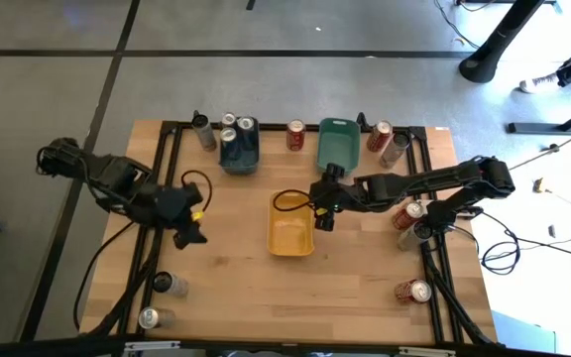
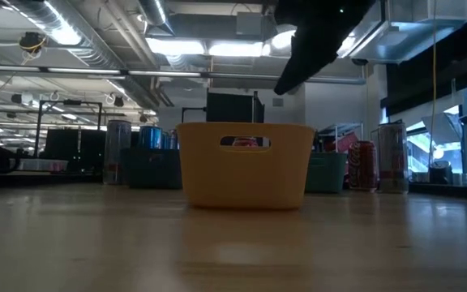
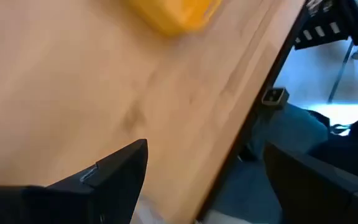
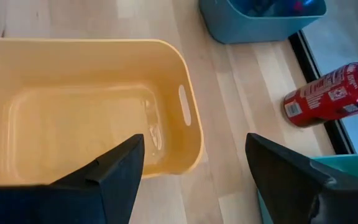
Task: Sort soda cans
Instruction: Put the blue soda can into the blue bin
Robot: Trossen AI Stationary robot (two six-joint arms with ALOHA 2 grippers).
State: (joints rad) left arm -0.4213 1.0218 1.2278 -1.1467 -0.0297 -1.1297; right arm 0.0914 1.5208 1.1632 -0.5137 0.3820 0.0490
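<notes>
Soda cans stand around the table's edges. Some blue ones are in a dark blue bin point(image 1: 238, 151) at the far side. A red can point(image 1: 295, 136) point(image 4: 331, 93) stands upright on the table between that bin and a green bin point(image 1: 336, 144). Other cans stand at the right edge point(image 1: 409, 213) and the near left corner point(image 1: 167, 285). An empty yellow bin point(image 1: 290, 226) point(image 4: 73, 118) sits mid-table. My right gripper point(image 1: 322, 213) point(image 4: 194, 168) hangs open over the yellow bin's far right corner. My left gripper point(image 1: 188, 233) point(image 3: 204, 180) is open above bare table, left of the yellow bin.
A black frame point(image 1: 167, 149) runs along the table's left, far and right sides. More cans stand at the far right point(image 1: 380, 137) and near right point(image 1: 411, 291). Bare wood lies between the yellow bin and the near edge.
</notes>
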